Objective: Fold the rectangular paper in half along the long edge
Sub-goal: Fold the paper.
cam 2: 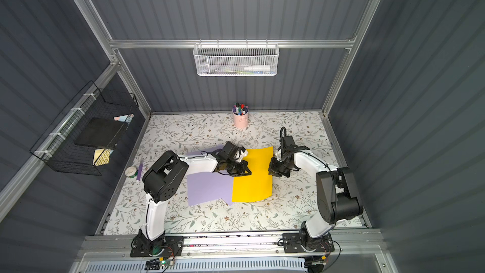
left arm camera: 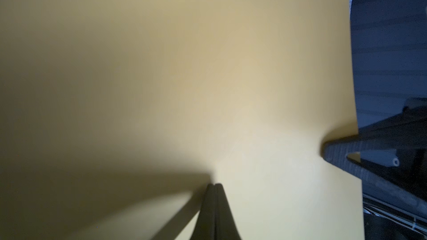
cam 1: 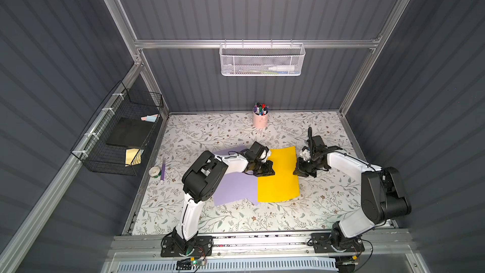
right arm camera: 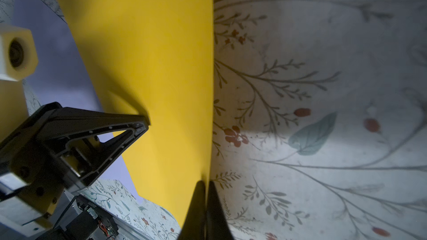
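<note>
The rectangular paper is a yellow sheet (cam 1: 280, 182) (cam 2: 253, 185) lying on the floral table, its left part overlapping a purple sheet (cam 1: 236, 187) (cam 2: 207, 187). My left gripper (cam 1: 271, 171) (cam 2: 246, 171) is shut, and its tips (left arm camera: 215, 184) rest against the yellow surface (left arm camera: 231, 65) near the sheet's middle. My right gripper (cam 1: 296, 172) (cam 2: 270, 170) is shut on the paper's right edge (right arm camera: 206, 182), with yellow (right arm camera: 150, 54) on one side of the jaws and bare table on the other. Each wrist view shows the other gripper: the left gripper (right arm camera: 143, 123) and the right gripper (left arm camera: 328, 148).
A pink cup of pens (cam 1: 260, 120) stands at the back of the table. A tape roll (cam 1: 154, 171) and a purple stick (cam 1: 163, 170) lie at the left edge. A black wire basket (cam 1: 118, 132) hangs on the left wall and a white mesh basket (cam 1: 262, 60) on the back rail.
</note>
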Motion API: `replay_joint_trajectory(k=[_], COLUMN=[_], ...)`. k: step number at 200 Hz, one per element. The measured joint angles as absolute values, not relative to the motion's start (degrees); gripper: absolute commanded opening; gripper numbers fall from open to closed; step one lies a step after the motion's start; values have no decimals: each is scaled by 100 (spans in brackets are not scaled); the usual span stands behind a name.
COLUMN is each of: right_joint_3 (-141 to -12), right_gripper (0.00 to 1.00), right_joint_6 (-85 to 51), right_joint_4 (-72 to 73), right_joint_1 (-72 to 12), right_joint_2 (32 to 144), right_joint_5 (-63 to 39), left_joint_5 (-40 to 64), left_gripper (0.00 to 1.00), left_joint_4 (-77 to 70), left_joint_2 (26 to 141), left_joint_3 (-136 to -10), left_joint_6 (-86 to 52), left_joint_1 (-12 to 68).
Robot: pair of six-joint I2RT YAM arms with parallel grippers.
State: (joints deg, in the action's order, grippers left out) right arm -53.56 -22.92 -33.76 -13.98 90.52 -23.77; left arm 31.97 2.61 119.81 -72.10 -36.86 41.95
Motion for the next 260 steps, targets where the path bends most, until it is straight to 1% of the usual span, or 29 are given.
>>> replay_joint_trajectory(k=[43,52,58,73,85,93,101,124,156,173,233,260], right_joint_3=[-5356,-5356,-5356,-5356,-5356,-5356,-5354,-5341,-5301,-5282,-5280,-5280], right_gripper=[0,0,0,0,0,0,0,0,0,0,0,0], right_joint_6=[-2292,-2292,-2292,-2294,-2298,-2311,-2324,-2401,-2445,-2445,-2443,-2443], right_joint_4=[-3393,-3395,-3393,-3398,-3393,-3409,-3415,-3426,-3435,-3437,-3439,-3441], right_joint_1=[-1428,-1437,-1452,-1492,-1522,-1555,-1568,-1568,-1568,-1568,-1568,-1568], right_joint_2=[8925,8925,8925,8925,8927,8927,8927,8927,8927,8925,8927,8927], right_joint_5=[-2399,-2397,-2397,-2392,-2379,-2346,-2303,-2163,-2040,-2023,-1986,-1986], left_joint_5=[3245,3242,3240,3199,3116,3030,2950,2534,2112,1946,1798,1793], left_gripper=[0,2,6,20,35,40,42,31,7,0,0,0], left_joint_4=[268,287,314,408,550,690,867,1398,1933,2062,2250,2298], left_joint_2=[11983,11983,11981,11937,11854,11802,11773,11756,11434,11168,11122,11205], left_joint_3=[-7210,-7218,-7227,-7238,-7293,-7338,-7426,-7760,-7848,-7728,-7203,-7157], left_joint_6=[-3684,-3664,-3649,-3546,-3459,-3374,-3334,-3159,-2963,-2895,-2775,-2777], left_joint_1=[4209,4209,4209,4224,4237,4241,4272,4289,4139,4088,4040,4040])
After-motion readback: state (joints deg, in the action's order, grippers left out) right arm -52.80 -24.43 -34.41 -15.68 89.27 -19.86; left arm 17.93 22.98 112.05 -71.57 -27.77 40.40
